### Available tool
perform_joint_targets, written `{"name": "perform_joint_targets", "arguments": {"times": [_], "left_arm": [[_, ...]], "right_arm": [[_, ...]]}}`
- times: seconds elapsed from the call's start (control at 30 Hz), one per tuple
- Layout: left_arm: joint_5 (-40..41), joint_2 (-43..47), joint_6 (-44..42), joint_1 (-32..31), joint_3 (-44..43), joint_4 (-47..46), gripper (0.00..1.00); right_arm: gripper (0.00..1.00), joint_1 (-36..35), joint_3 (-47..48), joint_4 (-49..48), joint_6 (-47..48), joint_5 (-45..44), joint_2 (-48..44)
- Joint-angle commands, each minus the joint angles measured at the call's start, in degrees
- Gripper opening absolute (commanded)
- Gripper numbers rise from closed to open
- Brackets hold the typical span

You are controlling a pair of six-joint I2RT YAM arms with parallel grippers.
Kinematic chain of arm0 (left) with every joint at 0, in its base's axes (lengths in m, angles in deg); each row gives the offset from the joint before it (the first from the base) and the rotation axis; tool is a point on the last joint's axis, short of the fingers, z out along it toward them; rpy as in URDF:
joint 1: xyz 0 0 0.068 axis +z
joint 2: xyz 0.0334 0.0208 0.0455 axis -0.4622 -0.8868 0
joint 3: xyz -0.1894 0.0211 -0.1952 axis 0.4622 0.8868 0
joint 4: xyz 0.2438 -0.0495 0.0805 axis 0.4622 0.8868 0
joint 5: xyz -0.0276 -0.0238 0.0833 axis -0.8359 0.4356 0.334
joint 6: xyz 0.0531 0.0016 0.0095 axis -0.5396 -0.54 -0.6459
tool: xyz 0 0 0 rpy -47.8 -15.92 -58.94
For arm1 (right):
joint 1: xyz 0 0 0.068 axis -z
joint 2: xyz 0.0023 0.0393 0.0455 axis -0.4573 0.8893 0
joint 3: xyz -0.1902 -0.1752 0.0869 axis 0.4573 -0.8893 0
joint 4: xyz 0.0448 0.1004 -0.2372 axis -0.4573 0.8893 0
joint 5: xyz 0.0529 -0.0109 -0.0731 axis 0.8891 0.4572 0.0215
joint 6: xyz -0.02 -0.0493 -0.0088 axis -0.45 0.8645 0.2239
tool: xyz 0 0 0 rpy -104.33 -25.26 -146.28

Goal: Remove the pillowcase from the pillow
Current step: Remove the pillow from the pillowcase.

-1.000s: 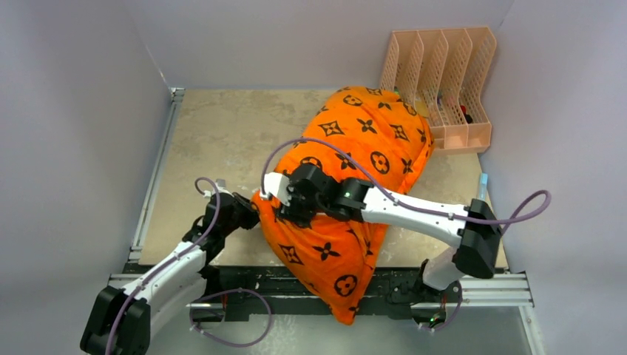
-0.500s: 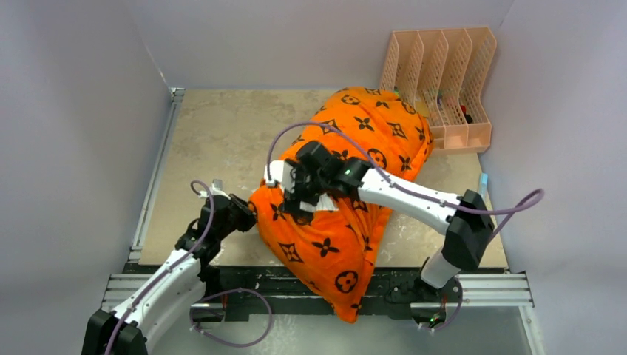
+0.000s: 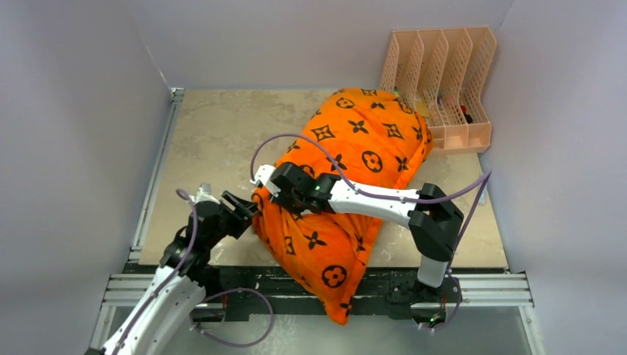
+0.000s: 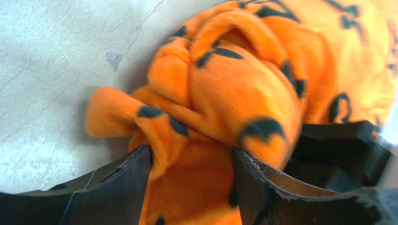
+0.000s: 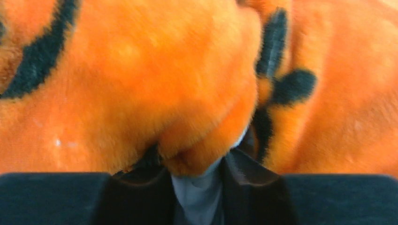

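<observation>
The bright orange pillowcase (image 3: 355,148) with black motifs lies diagonally from the back right to the front edge and overhangs it. It wraps the pillow, which is hidden. My left gripper (image 3: 238,212) is at the cover's near-left corner. In the left wrist view it (image 4: 190,157) stands open, with a bunched orange fold (image 4: 220,93) lying loose between the fingers. My right gripper (image 3: 285,198) presses into the cover just right of that corner. Its close view (image 5: 197,164) shows it shut on an orange fold (image 5: 202,140). A pale strip below may be pillow; I cannot tell.
A peach plastic file rack (image 3: 444,81) stands at the back right, touching the cover's far end. Grey walls close in the beige table (image 3: 214,140) on three sides. A metal rail (image 3: 488,290) runs along the front edge.
My left gripper has gone from shut on the corner to open. The right gripper, already wide open, slid left and nearer, and closed onto a fold. The cover shifted slightly left.
</observation>
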Motion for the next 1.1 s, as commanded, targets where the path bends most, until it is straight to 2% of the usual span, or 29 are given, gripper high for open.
{"name": "perform_joint_targets", "arguments": {"times": [0.0, 0.03, 0.07, 0.13, 0.23, 0.37, 0.47, 0.53, 0.6, 0.67, 0.7, 0.93, 1.07], "left_arm": [[4.2, 10.7, 3.4, -0.4, -8.5, 7.8, 0.65], [5.6, 12.2, 3.4, -0.4, -9.3, 10.1, 0.67], [6.0, 13.5, 3.6, -0.4, -9.5, 11.0, 0.67], [5.9, 14.4, 3.9, -0.4, -10.0, 11.0, 0.68], [0.5, 11.9, 3.2, -0.4, -8.4, 3.8, 0.68], [-4.6, 1.3, 0.2, -0.4, -6.6, -3.2, 0.68], [-3.5, -5.0, -2.5, -0.4, -7.1, -2.7, 0.65], [-2.5, -8.7, -3.5, -0.4, -6.9, -2.4, 0.54], [-1.5, -10.6, -5.3, -0.6, -6.8, -1.1, 0.34], [0.8, -11.4, -7.1, -0.6, -7.2, 3.2, 0.08], [1.4, -11.0, -7.5, -0.7, -7.1, 5.2, 0.0], [4.2, 0.5, -1.9, -1.2, -3.5, 16.1, 0.0], [8.1, 1.3, -0.4, -2.6, -4.4, 19.5, 0.0]], "right_arm": [[0.16, 2.5, -3.0, 4.5, -11.3, -5.6, 3.8], [0.03, 3.0, -3.1, 3.9, -12.0, -4.9, 2.8], [0.0, 3.2, -3.4, 3.2, -12.5, -4.7, 1.5], [0.0, 3.2, -4.4, 0.9, -13.3, -4.3, -1.3], [0.0, 3.2, -4.6, -1.0, -14.6, -4.3, -4.5], [0.0, 3.2, -3.8, -2.3, -15.7, -2.2, -7.7], [0.0, 3.2, -3.8, -3.6, -16.5, -2.2, -11.3], [0.0, 3.2, -4.0, -5.3, -16.8, -2.0, -13.9], [0.0, 3.2, -4.2, -7.0, -17.3, -2.5, -16.5], [0.0, 3.2, -4.5, -8.3, -17.0, -5.2, -18.9], [0.0, 3.3, -4.4, -8.7, -16.7, -6.9, -20.1], [0.0, 11.5, -1.1, -7.1, -18.6, -14.1, -24.6], [0.0, 12.5, 2.7, -7.2, -17.5, -15.1, -26.5]]}}
